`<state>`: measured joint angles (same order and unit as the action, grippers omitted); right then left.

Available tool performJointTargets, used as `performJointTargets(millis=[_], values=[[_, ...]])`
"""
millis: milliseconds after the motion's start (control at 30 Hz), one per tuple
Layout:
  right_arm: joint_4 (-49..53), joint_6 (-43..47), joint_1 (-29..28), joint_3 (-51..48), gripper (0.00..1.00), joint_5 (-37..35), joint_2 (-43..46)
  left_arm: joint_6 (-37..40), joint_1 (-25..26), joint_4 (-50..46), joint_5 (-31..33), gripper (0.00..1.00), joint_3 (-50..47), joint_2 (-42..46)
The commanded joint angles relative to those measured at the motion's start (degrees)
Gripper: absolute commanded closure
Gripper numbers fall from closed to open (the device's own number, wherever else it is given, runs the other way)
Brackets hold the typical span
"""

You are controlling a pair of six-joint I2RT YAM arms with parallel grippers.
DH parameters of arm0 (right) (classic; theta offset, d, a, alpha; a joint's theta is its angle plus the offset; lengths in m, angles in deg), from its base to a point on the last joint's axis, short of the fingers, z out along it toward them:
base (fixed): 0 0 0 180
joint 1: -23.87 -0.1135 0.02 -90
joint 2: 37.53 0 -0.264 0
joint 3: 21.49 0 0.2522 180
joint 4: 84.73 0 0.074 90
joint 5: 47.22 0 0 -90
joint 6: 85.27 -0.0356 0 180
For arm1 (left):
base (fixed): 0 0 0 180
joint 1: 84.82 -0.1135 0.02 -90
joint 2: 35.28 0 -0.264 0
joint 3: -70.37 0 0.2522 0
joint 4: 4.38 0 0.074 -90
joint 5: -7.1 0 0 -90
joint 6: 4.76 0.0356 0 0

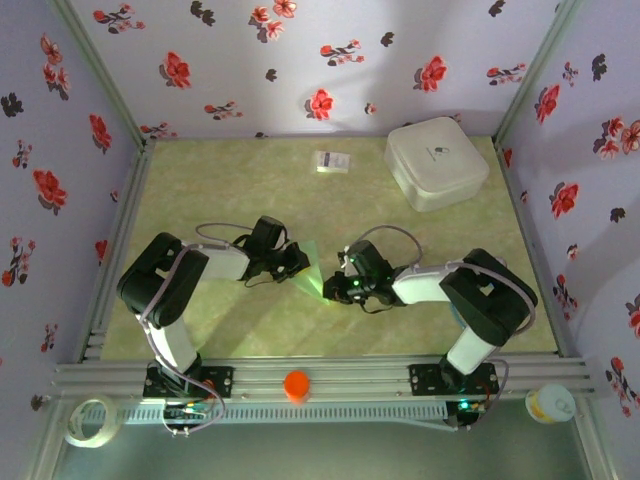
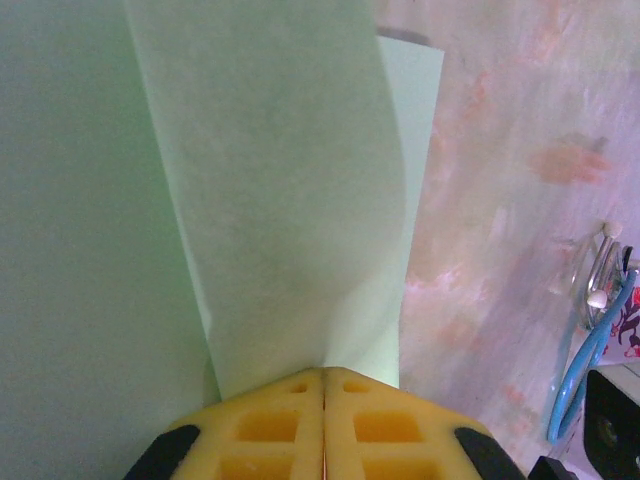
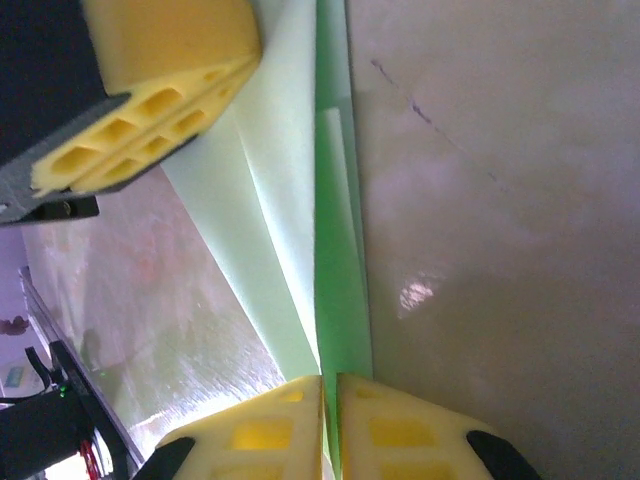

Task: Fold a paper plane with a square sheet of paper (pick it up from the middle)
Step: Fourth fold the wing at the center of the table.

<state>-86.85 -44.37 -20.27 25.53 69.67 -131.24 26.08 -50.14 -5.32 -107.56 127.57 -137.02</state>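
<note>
On the pale green marbled table (image 1: 230,180), the thin mint-green, partly folded sheet of paper (image 1: 312,272) stands between the arms. My left gripper (image 1: 296,262) clamps it, fingers pressed together, and my right gripper's fingers stand slightly apart around it on the opposite side. Its creases run straight away from my right fingers.

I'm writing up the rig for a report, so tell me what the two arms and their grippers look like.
Both the left arm and right arm have bulky black joint housings joined by white links, with a thin grey cable looping along each. The left gripper and right gripper carry yellow fingers moulded with rectangular hollow cells, set on black mounts.
</note>
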Motion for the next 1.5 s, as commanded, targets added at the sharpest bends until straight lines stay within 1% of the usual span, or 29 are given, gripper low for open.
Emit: performJointTargets(millis=[0,67,200,300,467,700,1467], values=[[4.8,1.9,-0.1,-1.2,0.89,1.5,0.6,1.2,0.2,-2.2,0.6,0.93,-1.0,-1.4],[3.5,1.3,-0.1,-2.1,0.91,2.4,-0.2,1.2,0.2,-2.2,0.6,0.93,-1.1,-1.3],[3.0,0.8,-0.1,-2.9,0.9,2.9,-0.9,1.1,0.2,-2.2,0.7,0.93,-1.2,-1.1],[3.8,0.8,-0.1,-2.9,0.88,2.6,0.3,1.1,0.2,-2.2,0.7,0.93,-1.3,-1.2],[6.1,1.9,-0.1,-2.4,0.9,2.1,1.5,0.9,0.2,-1.7,0.8,0.93,-1.5,-1.4],[3.9,1.1,-0.2,-4.0,0.9,2.2,0.4,0.6,0.2,-0.9,0.8,0.93,-1.9,-1.7],[4.6,1.3,-0.2,-2.9,0.91,2.5,0.6,0.5,0.2,-0.6,0.8,0.93,-2.2,-1.7]])
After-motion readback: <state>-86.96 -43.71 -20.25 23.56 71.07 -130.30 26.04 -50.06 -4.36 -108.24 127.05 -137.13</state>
